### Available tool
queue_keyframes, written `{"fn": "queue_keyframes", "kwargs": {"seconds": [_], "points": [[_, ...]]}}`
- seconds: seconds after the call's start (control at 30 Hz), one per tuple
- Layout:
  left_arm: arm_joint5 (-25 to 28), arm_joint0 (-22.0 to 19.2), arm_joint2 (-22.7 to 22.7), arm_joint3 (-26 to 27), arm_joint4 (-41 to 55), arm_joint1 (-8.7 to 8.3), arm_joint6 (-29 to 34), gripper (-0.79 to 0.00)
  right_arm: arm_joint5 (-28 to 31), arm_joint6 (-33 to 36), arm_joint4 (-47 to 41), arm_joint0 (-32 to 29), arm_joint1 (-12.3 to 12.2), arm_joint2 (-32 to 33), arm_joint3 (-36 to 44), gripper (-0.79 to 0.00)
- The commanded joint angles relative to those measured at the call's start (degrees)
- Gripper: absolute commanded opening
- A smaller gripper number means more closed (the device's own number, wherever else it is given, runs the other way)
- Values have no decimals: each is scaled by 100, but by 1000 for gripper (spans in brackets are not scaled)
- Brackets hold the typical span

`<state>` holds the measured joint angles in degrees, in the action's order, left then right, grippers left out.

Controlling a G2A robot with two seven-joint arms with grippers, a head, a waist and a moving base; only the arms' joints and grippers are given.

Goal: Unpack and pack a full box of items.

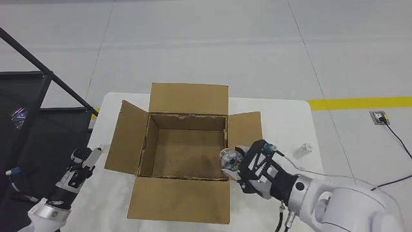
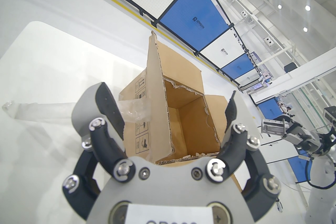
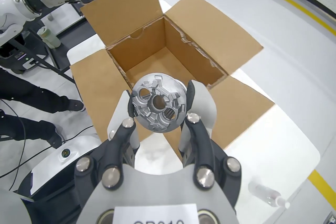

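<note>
The fingers (image 3: 199, 104) of the right gripper (image 3: 158, 104) were pinched on either side of a round cast-metal part (image 3: 157, 107), a grey disc with a bored centre and cut-outs in its face, gripped by its rim. From where I stood the part hung just above the near right corner of the open cardboard box (image 1: 188, 96), over the line where the inner wall meets the right-hand flap. The box sat in the middle of the white table (image 1: 283, 116) with all four flaps folded outward, and what I could see of its floor was bare. The left gripper (image 2: 168, 93) hung low at the near left of the table, just outside the left flap, its fingers (image 2: 107, 104) spread wide with nothing between them. Beyond it, on the left of the table, lay a long piece of clear plastic wrapping (image 2: 39, 108), and a small clear bottle (image 1: 302, 149) lay on its side on the right, well apart from the box. With the box looking empty and the part poised at its rim, I took this for the turn between the two halves of the job, most likely the part going in, though it could equally have been coming out. To pack it, the arm would need to carry the disc farther over the opening, clear of the torn cardboard edge, lower it close to the floor and only then release it, since a heavy casting dropped from height could dent the box.
</note>
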<state>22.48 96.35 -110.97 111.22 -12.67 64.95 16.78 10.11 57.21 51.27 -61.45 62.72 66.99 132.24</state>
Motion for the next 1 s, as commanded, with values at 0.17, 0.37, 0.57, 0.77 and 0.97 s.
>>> {"fn": "queue_keyframes", "kwargs": {"seconds": [0.17,0.37,0.57,0.77,0.97], "points": [[0,0,0,0,0,0,0,0,-1027,-393,558,1503,450,-1999,-1420,-785],[0,0,0,0,0,0,0,0,-1094,-412,366,1857,577,-2243,-1814,-785],[0,0,0,0,0,0,0,0,-1094,-412,366,1857,577,-2243,-1814,-785],[0,0,0,0,0,0,0,0,-997,-679,246,1774,596,-2234,-2034,-785],[0,0,0,0,0,0,0,0,-880,-1128,-318,2534,918,-2644,-3499,-785]]}}
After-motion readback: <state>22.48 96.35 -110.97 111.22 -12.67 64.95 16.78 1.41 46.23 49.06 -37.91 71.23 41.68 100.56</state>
